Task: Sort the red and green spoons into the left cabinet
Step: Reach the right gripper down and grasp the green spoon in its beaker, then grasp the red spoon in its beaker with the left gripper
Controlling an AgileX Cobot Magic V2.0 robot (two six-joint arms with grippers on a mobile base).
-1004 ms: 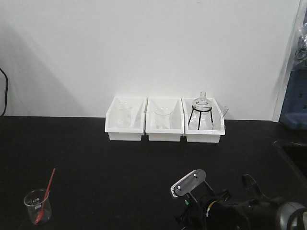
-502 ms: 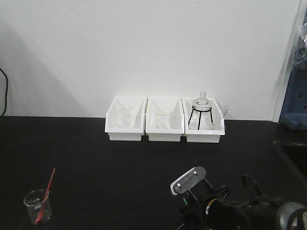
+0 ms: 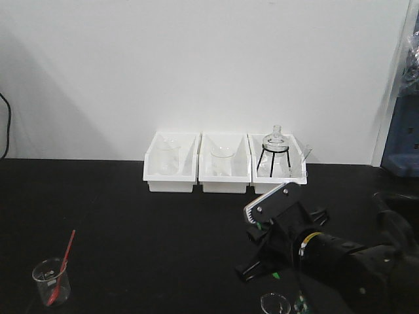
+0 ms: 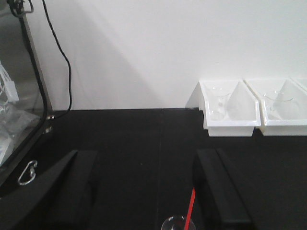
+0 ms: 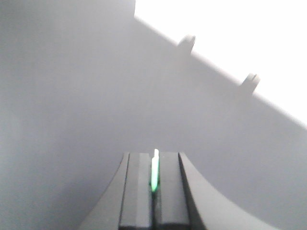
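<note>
The red spoon leans in a small glass beaker at the front left of the black bench. In the left wrist view its red handle rises from the beaker's rim, close to the inner side of the right finger. My left gripper is open, holding nothing. My right gripper is shut on the thin green spoon, whose tip sticks out past the pads. The right arm is raised above an empty beaker. The left cabinet is the left white bin at the back wall.
Three white bins with glassware stand at the back wall; the right one holds a round flask on a black tripod. A sink edge lies at the right. A black-framed glass case and a cable are at the left.
My right arm has lifted up and to the right from the bottom edge, and an empty beaker now shows below it. The red spoon and its beaker have not moved.
</note>
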